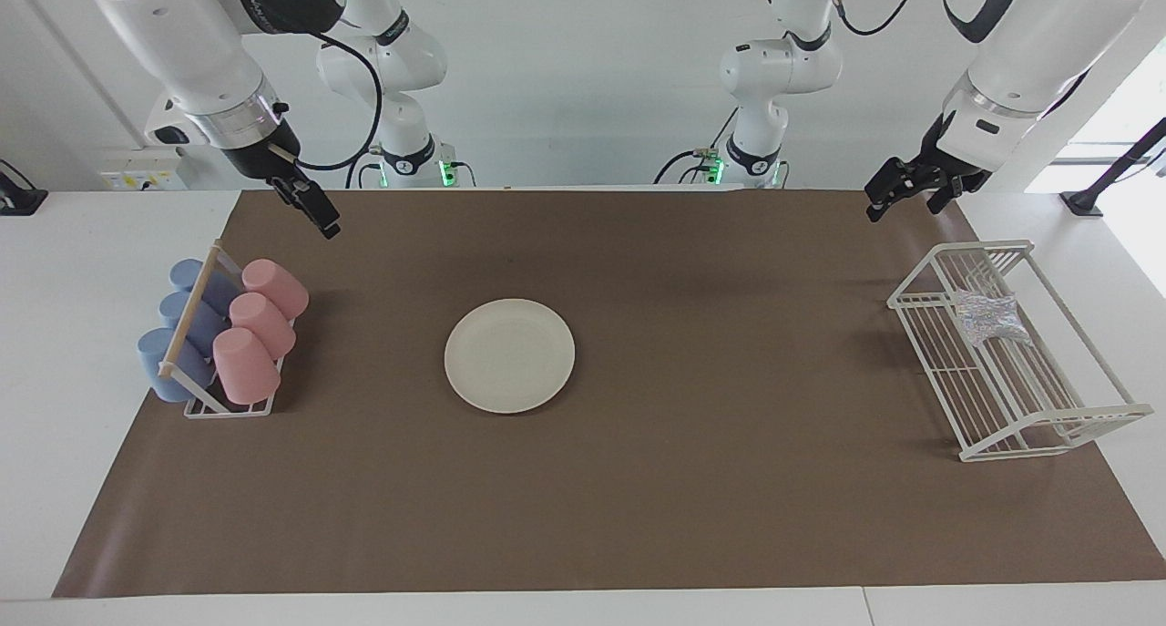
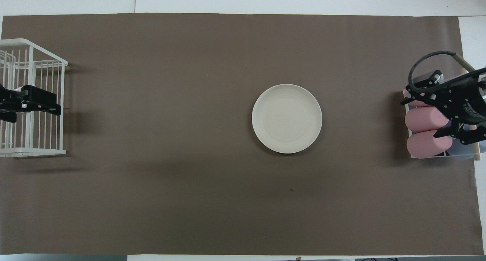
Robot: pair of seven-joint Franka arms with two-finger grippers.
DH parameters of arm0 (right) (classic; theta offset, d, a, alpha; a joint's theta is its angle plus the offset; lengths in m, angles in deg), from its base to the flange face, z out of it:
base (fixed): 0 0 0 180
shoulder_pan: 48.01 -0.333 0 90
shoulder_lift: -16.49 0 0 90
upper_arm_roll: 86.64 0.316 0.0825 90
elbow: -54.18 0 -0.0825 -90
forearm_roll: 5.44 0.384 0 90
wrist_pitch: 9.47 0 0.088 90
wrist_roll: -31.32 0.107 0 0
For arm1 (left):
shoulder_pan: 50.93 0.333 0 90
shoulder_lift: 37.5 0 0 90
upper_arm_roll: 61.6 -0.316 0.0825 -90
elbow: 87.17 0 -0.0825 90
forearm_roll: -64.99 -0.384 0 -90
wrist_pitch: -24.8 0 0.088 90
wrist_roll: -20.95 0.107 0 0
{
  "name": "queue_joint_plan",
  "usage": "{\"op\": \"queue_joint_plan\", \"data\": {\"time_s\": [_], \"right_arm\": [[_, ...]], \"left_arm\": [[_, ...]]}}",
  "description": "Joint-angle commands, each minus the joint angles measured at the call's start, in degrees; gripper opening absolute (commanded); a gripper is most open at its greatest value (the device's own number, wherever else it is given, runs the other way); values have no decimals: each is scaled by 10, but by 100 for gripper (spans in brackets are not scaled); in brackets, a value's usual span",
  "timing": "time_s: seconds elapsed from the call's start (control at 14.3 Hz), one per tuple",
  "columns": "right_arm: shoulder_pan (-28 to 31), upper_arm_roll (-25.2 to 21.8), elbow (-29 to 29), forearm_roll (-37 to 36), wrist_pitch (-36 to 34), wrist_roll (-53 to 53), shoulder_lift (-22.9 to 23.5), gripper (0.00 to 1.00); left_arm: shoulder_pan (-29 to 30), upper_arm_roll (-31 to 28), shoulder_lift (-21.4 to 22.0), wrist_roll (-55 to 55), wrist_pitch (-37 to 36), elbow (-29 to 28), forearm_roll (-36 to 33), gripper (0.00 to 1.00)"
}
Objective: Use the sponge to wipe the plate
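Covering most of the white tabletop (image 1: 55, 407), a brown mat (image 1: 692, 480) carries all the things. At the right of the facing view, toward the left arm's end, stands a white wire basket (image 1: 1011, 398), and the small glittery sponge (image 1: 988, 319) lies inside it on the wires. At the left of that view stands a cup rack (image 1: 219, 339) with pink cups (image 1: 255, 330) and blue cups (image 1: 178, 334) lying on their sides. The cream plate (image 1: 509, 355) lies flat a little toward the right arm's end from the middle of the mat, apart from both the rack and the basket.

The left end effector (image 1: 888, 198) hangs in the upper right of the facing view, over the mat's edge beside the basket, and holds nothing. Its fingers stand wide open. The right end effector (image 1: 319, 214) hangs in the upper left of that view, over the mat near the cup rack. It also holds nothing, and its fingers are wide open too.
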Motion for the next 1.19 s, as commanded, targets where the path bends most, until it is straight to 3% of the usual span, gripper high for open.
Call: {"op": "queue_joint_plan", "data": {"time_s": [0.0, 0.14, 0.42, 0.84, 1.12], "right_arm": [[2, 1, -10, 6, -4, -31, -13, 100], [2, 1, -10, 5, -3, -94, -13, 100], [0, 2, -10, 5, -2, -95, -13, 100], [-47, 3, -10, 7, 0, 164, -14, 100], [-102, 3, -14, 7, -5, 326, -20, 100]], "left_arm": [[0, 0, 16, 4, 9, -20, -25, 100], [-17, 3, 19, 1, 13, -36, -85, 100], [-75, 3, 1, -91, 51, -84, -205, 100], [-106, 3, -85, -110, 74, -101, -401, 100], [-96, 3, -92, -115, 124, -154, -488, 100]]}}
